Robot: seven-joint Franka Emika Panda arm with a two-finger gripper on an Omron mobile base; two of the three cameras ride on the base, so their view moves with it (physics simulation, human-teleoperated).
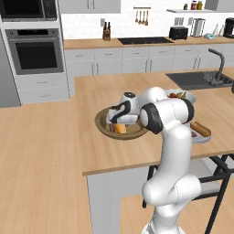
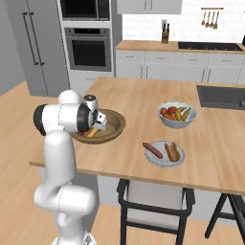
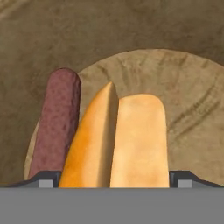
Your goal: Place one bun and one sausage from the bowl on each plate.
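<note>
While my white arm bends low over the island counter, the left base view shows my claw down inside the wide brown wooden bowl, just above an orange-tan split bun. A small light plate at the right already carries a second bun.

From the right base view, the same wooden bowl sits near the counter's front left, my hand buried in it. Well apart to the right lies the pale plate, holding a reddish sausage and a bun; behind it stands the pale bowl of colourful fruit. I cannot pick out a second plate.

Seen along my hand, the split bun lies between my two dark fingertips, jaws spread wide on either side and gripping nothing yet. A dark red sausage lies touching the bun's left flank.

Done well, I judge, this grasp means closing squarely across the bun's width, keeping the left finger between bun and sausage so only the bun lifts, and squeezing gently.
</note>
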